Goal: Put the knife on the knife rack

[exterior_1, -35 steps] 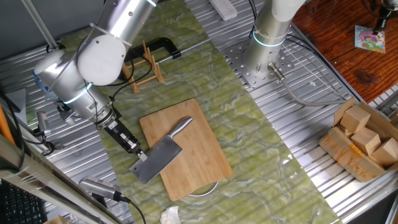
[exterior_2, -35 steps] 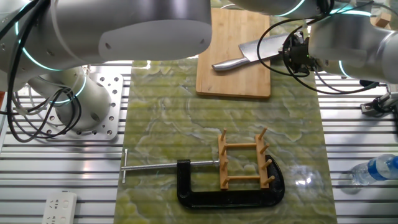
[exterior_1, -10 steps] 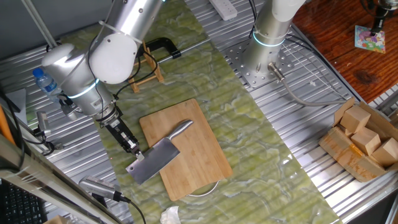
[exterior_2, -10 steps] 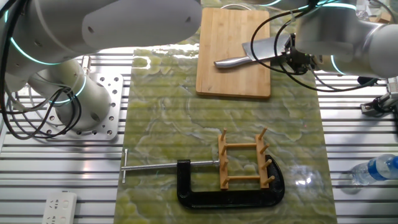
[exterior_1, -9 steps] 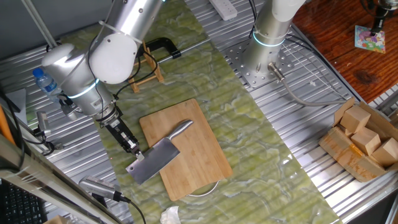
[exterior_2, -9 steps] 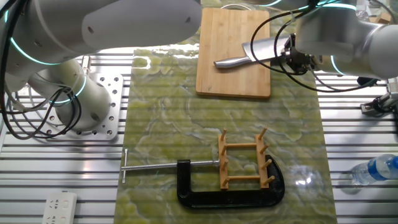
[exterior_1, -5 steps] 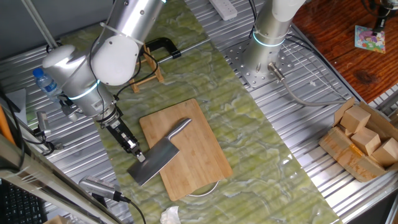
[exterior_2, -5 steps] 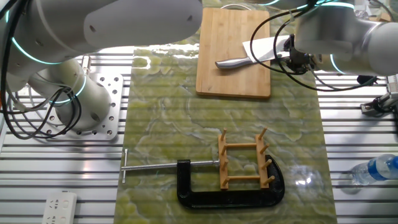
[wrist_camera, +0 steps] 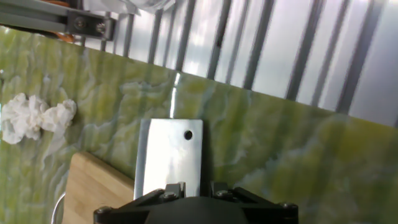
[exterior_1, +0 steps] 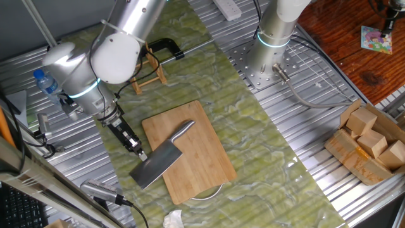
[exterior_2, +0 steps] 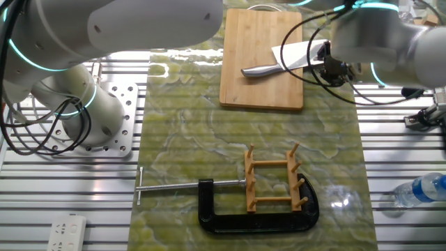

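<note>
Steel knife (exterior_1: 162,163) juts over the cutting board's (exterior_1: 201,156) edge — gripper (exterior_1: 140,154) clamped on its blade.

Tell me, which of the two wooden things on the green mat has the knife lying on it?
The flat cutting board: the knife lies across it. The knife rack, with upright pegs, holds nothing.

Two opposite overhead views sharing the cutting board (exterior_1: 188,152), plus close hand view

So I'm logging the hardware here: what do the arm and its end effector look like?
The arm has smooth, rounded silver-grey links with glowing cyan rings at the joints and black cables near the wrist. The end effector is slim and black, with small metal fingertips.
</note>
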You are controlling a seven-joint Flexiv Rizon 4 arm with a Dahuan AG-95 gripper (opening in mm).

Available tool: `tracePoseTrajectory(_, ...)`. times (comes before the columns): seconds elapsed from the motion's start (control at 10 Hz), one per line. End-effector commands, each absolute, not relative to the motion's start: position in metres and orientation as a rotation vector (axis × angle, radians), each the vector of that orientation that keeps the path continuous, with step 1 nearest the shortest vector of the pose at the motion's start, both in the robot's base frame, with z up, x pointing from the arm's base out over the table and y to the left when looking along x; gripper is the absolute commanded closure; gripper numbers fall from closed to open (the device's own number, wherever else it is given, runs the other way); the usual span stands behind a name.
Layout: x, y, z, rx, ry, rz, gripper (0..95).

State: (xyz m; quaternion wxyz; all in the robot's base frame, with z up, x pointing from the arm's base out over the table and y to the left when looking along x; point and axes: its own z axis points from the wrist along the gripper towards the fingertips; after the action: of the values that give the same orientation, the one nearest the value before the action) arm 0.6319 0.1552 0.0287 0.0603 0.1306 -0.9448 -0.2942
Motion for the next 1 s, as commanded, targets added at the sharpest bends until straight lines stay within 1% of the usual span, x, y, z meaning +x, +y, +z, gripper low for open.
tracePoseTrajectory(0.1,0.6318,0.1515,0.0304,0.365,-2.834,-0.964,76.0)
tracePoseTrajectory(0.5,0.6301,0.1497,0.0299,0.365,-2.786,-1.062,76.0)
tracePoseTrajectory(1.0,0.6260,0.1480,0.0261,0.366,-2.775,-1.077,76.0)
